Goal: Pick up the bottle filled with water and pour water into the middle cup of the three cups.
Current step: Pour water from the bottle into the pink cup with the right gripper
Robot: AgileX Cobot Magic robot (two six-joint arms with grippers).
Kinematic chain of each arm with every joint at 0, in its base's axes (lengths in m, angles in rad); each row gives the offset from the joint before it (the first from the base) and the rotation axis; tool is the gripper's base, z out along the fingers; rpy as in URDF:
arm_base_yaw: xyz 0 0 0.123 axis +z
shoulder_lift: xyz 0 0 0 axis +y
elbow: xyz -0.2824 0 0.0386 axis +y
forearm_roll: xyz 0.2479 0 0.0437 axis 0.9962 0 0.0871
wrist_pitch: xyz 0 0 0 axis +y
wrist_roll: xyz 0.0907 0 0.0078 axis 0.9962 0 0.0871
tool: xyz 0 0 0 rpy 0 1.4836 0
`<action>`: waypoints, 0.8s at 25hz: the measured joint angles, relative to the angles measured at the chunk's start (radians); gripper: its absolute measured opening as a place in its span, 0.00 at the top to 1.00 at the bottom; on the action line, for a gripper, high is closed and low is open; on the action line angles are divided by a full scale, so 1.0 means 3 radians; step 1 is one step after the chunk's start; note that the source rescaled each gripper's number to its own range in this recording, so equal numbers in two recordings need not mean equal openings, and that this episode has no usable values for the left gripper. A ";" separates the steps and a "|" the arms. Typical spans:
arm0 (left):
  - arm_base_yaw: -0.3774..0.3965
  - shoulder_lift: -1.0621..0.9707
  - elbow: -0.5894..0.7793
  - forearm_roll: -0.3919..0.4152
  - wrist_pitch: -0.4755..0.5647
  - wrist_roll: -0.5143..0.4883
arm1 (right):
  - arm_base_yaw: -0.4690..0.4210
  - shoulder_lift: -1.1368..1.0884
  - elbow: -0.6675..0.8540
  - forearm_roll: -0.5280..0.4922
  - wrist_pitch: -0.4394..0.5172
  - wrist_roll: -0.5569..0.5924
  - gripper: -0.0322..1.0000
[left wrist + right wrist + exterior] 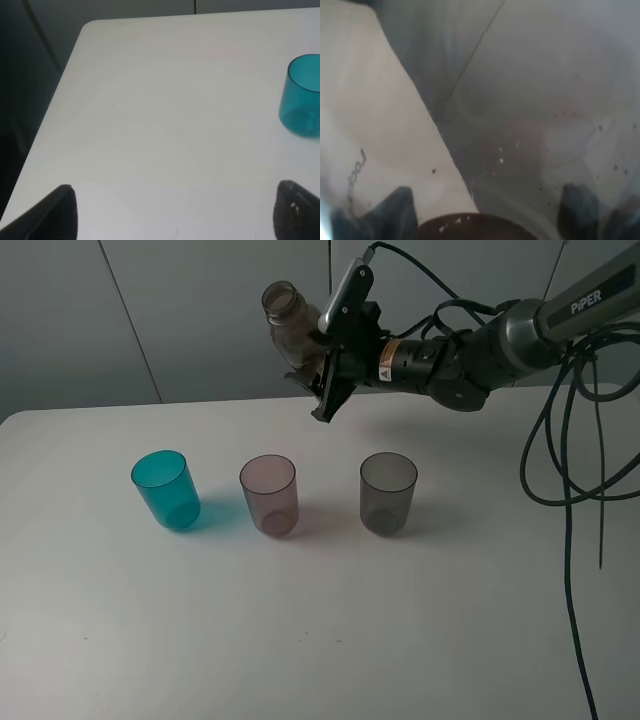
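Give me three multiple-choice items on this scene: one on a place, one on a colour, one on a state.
1. Where is the bottle?
A. raised in the air, clear of the table
B. standing between two cups
C. lying flat

2. What colour is the middle cup?
A. teal
B. pale pink
C. smoky grey

3. The right end effector is:
A. open and empty
B. shut on the bottle
C. shut on a cup

Answers:
1 A: the exterior view shows it tilted, well above the tabletop.
2 B: it stands between the teal cup and the grey cup.
3 B: its fingers clamp the bottle's body.
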 joint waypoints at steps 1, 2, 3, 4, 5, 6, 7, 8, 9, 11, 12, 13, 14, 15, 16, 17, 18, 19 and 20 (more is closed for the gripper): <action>0.0000 0.0000 0.0000 0.0000 0.0000 0.0000 | 0.0000 0.0000 0.0000 0.0000 0.0000 -0.0113 0.95; 0.0000 0.0000 0.0000 0.0000 0.0000 0.0000 | 0.0000 0.0015 0.0000 0.0000 -0.0002 -0.0212 0.95; 0.0000 0.0000 0.0000 0.0000 0.0000 0.0000 | 0.0000 0.0029 0.0000 0.0000 -0.0009 -0.0290 0.95; 0.0000 0.0000 0.0000 0.0000 0.0000 0.0000 | 0.0000 0.0052 0.0000 0.0000 -0.0009 -0.0378 0.95; 0.0000 0.0000 0.0000 0.0000 0.0000 0.0000 | 0.0000 0.0059 0.0000 0.0000 -0.0001 -0.0453 0.95; 0.0000 0.0000 0.0000 0.0000 0.0000 0.0000 | 0.0000 0.0059 0.0000 -0.0003 0.0017 -0.0524 0.95; 0.0000 0.0000 0.0000 0.0000 0.0000 0.0000 | 0.0000 0.0059 0.0000 -0.0003 0.0026 -0.0585 0.95; 0.0000 0.0000 0.0000 0.0000 0.0000 0.0000 | 0.0000 0.0059 0.0000 -0.0003 0.0026 -0.0667 0.95; 0.0000 0.0000 0.0000 0.0000 0.0000 0.0000 | 0.0000 0.0059 0.0000 -0.0003 0.0013 -0.0751 0.95; 0.0000 0.0000 0.0000 0.0000 0.0000 0.0000 | 0.0000 0.0059 0.0000 -0.0003 0.0005 -0.0886 0.95; 0.0000 0.0000 0.0000 0.0000 0.0000 0.0000 | 0.0000 0.0059 0.0000 -0.0003 0.0005 -0.0959 0.95; 0.0000 0.0000 0.0000 0.0000 0.0000 0.0000 | 0.0000 0.0059 0.0000 -0.0003 0.0005 -0.1031 0.95; 0.0000 0.0000 0.0000 0.0000 0.0000 0.0000 | 0.0000 0.0059 0.0000 -0.0003 0.0005 -0.1090 0.95; 0.0000 0.0000 0.0000 0.0000 0.0000 0.0000 | 0.0000 0.0059 0.0000 -0.0003 0.0005 -0.1162 0.95; 0.0000 0.0000 0.0000 0.0000 0.0000 0.0000 | 0.0000 0.0059 0.0000 -0.0003 0.0005 -0.1232 0.95; 0.0000 0.0000 0.0000 0.0000 0.0000 0.0000 | 0.0000 0.0059 0.0000 -0.0003 0.0005 -0.1287 0.95; 0.0000 0.0000 0.0000 0.0000 0.0000 0.0000 | 0.0000 0.0059 0.0000 -0.0008 0.0005 -0.1349 0.95; 0.0000 0.0000 0.0000 0.0000 0.0000 0.0000 | 0.0000 0.0059 0.0000 -0.0017 0.0005 -0.1381 0.95; 0.0000 0.0000 0.0000 0.0000 0.0000 0.0000 | 0.0000 0.0059 0.0000 -0.0033 0.0005 -0.1397 0.95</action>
